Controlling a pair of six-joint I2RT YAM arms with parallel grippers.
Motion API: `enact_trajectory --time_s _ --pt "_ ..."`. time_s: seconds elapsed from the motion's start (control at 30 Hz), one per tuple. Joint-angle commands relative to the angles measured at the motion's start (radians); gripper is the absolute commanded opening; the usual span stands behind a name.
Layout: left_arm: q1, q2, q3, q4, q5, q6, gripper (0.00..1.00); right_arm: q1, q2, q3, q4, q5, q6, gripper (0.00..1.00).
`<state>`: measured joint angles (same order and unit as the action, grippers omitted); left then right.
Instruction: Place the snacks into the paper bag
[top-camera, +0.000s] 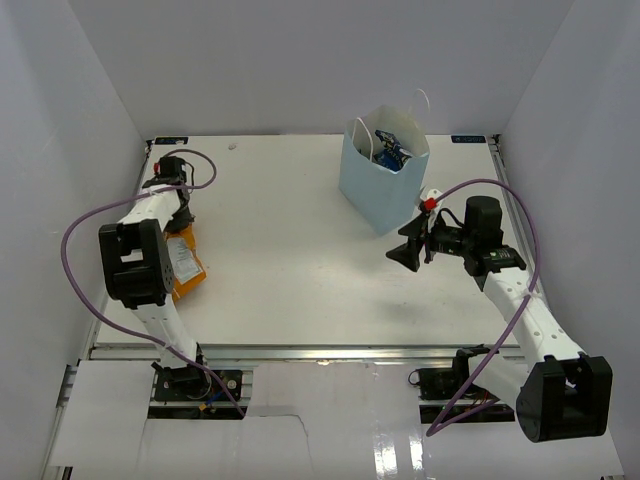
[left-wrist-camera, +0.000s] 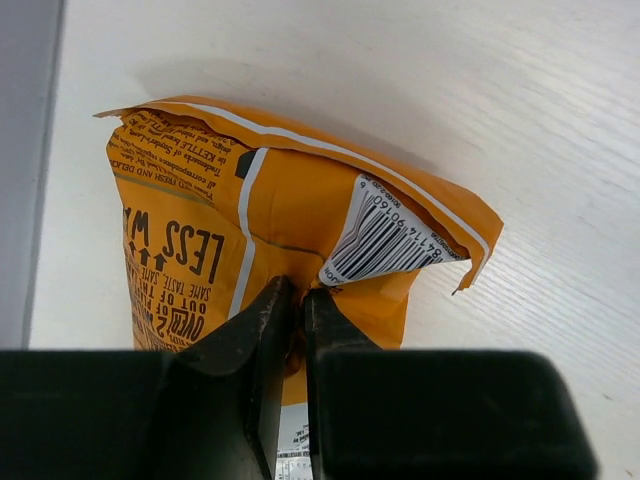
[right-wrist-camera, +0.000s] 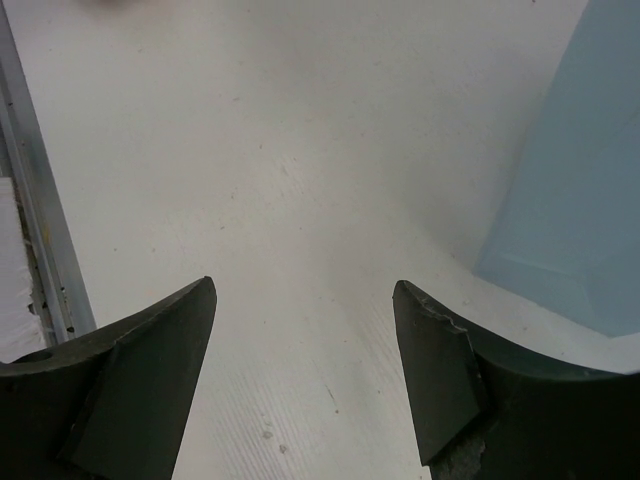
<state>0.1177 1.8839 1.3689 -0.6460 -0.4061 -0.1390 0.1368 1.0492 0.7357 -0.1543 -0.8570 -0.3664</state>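
**A:** Where is the orange chip bag (top-camera: 186, 268)?

**B:** Well to the left of the paper bag (top-camera: 380, 185), and nearer the arm bases than the bag is. Its printed back faces up on the worktop (top-camera: 290, 240), and the left wrist view shows a barcode patch on it.

**A:** And the left tool (left-wrist-camera: 298, 300)?

**B:** It is clamped on the chip bag. The two fingers are pressed almost together, with a fold of orange foil pinched between them just below the barcode. I cannot tell whether the packet lies flat or is raised a little.

**A:** How does the paper bag stand?

**B:** It is upright and light blue, with its mouth open and a thin white handle looping above the rim. A blue-and-white packet (top-camera: 392, 152) shows inside against the white lining. Anything else in there is too small to make out.

**A:** What about the right tool (right-wrist-camera: 305, 290)?

**B:** Its fingers stand wide apart, with only bare worktop between them. It hangs on the near side of the paper bag, close to the bag's near right corner and not touching it. In the right wrist view, the bag's blue wall fills the right edge, beyond the right-hand finger.
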Motion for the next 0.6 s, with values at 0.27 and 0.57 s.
enact_trajectory --time_s 0.27,0.57 --pt "0.000 -0.242 -0.057 -0.011 0.559 -0.194 0.00 0.101 0.049 0.074 0.039 -0.252 -0.083 0.77" --pt "-0.001 -0.388 -0.211 0.134 0.886 -0.445 0.00 0.386 0.224 0.206 0.195 0.119 0.309 0.71"
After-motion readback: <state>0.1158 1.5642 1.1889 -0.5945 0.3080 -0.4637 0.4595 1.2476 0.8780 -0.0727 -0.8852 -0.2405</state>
